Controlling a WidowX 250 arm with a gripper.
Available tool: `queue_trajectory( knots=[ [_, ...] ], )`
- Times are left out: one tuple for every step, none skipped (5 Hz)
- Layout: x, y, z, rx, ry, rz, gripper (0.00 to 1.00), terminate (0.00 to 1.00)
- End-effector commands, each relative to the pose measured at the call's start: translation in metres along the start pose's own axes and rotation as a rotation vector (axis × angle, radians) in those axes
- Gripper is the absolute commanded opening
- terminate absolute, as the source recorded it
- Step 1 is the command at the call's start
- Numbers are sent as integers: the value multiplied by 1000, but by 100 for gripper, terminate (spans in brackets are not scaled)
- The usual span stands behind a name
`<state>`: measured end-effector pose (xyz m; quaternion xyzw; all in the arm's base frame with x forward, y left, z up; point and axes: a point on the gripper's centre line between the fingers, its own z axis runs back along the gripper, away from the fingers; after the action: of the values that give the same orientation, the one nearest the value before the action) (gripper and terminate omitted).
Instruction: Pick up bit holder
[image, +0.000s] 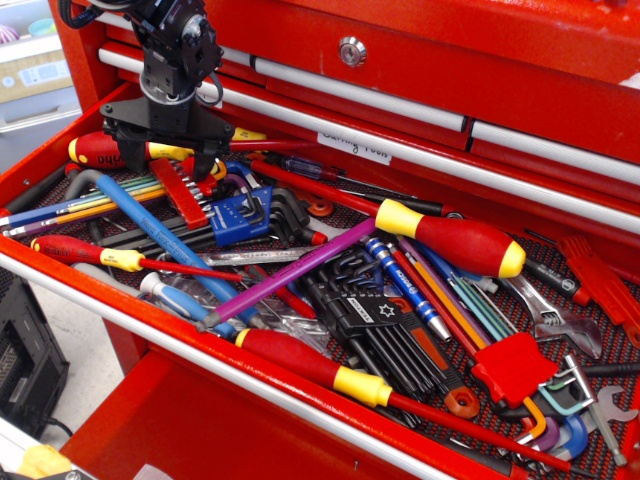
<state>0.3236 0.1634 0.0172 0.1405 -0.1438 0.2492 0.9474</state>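
Observation:
The bit holder (187, 196) is a narrow red strip with short silver bits along its right side. It lies tilted on the tools at the left of the open drawer, next to the blue hex-key holder (232, 217). My black gripper (164, 163) hangs over the strip's upper end. Its jaws are open, one finger on each side of that end, and they hold nothing. The gripper body hides the middle of the red-and-yellow screwdriver (100, 150) behind it.
The drawer (200, 345) is packed with screwdrivers, coloured hex keys, a purple long key (290, 272), a black hex-key set (375, 320) and a wider red ribbed holder (515, 365). The cabinet's closed upper drawers (420, 100) rise right behind the gripper.

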Motion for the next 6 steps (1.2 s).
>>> queue_trajectory(
  knots=[
    [12,5,1,-40,31,-9,100,0],
    [7,2,-3,-49,29,3,100,0],
    [-3,1,-9,-79,66,47,100,0],
    [-9,-1,-4,-82,58,74,0,0],
    [-7,-4,8,-69,9,64,0,0],
    [12,-3,31,-38,-49,24,0,0]
  ],
)
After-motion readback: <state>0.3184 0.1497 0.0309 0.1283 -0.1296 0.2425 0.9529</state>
